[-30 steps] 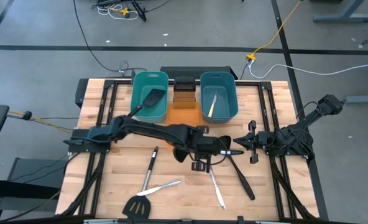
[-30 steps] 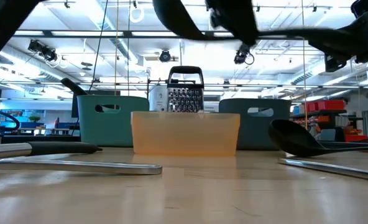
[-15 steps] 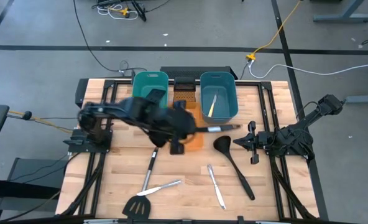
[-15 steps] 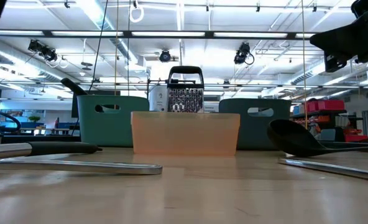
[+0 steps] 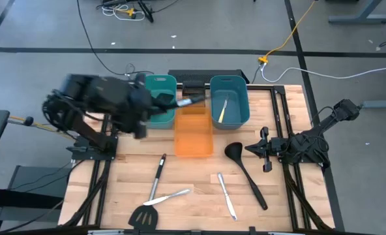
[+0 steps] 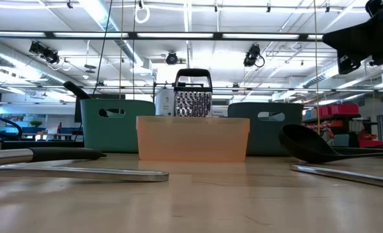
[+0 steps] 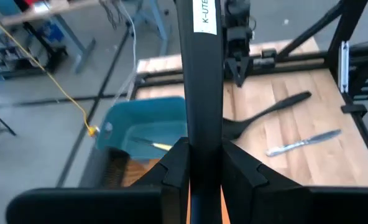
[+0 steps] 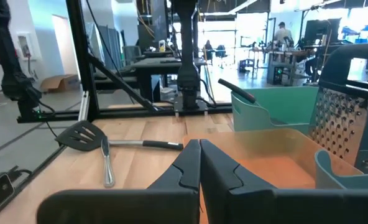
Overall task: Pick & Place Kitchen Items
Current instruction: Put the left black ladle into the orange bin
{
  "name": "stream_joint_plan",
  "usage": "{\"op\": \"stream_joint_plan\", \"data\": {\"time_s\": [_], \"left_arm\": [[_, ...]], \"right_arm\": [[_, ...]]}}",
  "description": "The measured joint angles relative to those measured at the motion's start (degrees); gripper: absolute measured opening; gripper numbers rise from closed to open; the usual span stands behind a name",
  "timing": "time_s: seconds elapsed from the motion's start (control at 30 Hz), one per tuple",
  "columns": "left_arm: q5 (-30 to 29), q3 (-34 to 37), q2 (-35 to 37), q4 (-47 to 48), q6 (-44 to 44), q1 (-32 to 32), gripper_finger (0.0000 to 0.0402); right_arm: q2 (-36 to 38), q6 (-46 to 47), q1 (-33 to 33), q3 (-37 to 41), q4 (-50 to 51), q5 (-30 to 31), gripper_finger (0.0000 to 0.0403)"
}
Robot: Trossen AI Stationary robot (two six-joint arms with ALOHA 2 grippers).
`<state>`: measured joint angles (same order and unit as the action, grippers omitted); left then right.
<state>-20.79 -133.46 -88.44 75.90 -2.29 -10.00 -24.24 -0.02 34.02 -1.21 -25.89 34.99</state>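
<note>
Seven utensils are counted, one of them in transit.

- Item in transit: a black-handled utensil [image 7: 199, 74], clamped by the jaws of the left gripper [image 7: 199, 163] partway along its handle. It is carried above the left teal tub [image 5: 155, 81], with its black handle tip reaching towards the orange tub [image 5: 193, 134].
- Already binned: a slotted spatula [image 5: 160, 103] in the left teal tub; a cream-handled knife [image 5: 223, 109] in the right teal tub [image 5: 245, 104].
- Left on the bench [image 5: 193, 189]: a ladle [image 5: 245, 173], a silver knife [image 5: 227, 203], a second silver knife [image 5: 169, 196] and a spatula [image 5: 144, 217].
- Right gripper [image 5: 263, 149]: parked at the bench's right edge, jaws clenched on nothing.
- Other stock: a grater [image 6: 193, 96] behind the orange tub.

Hazards, as judged: much of the handle overhangs the jaws, so the utensil could be tipped or slipped by a quick swing. If it is let go while the tip overhangs the tub's rim, it could be left straddling the wall or dropped onto the grater.

Changes noted: one second earlier the left arm was stretched low over mid-bench near the ladle; half a second earlier it was above the orange tub. It has since been swung up and to the left. The right arm is unmoved.
</note>
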Motion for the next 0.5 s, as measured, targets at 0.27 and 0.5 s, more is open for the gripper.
{"op": "stream_joint_plan", "data": {"time_s": [0.27,0.5], "left_arm": [[5.78,13.85,14.22,-10.06,-4.70,3.98,0.0067],[11.42,44.13,31.51,-30.29,-5.11,9.94,0.0067]], "right_arm": [[0.00,-0.14,-0.02,0.00,-1.02,-0.03,0.0008],[0.01,-0.40,0.00,0.00,-1.62,-0.05,0.0008]]}}
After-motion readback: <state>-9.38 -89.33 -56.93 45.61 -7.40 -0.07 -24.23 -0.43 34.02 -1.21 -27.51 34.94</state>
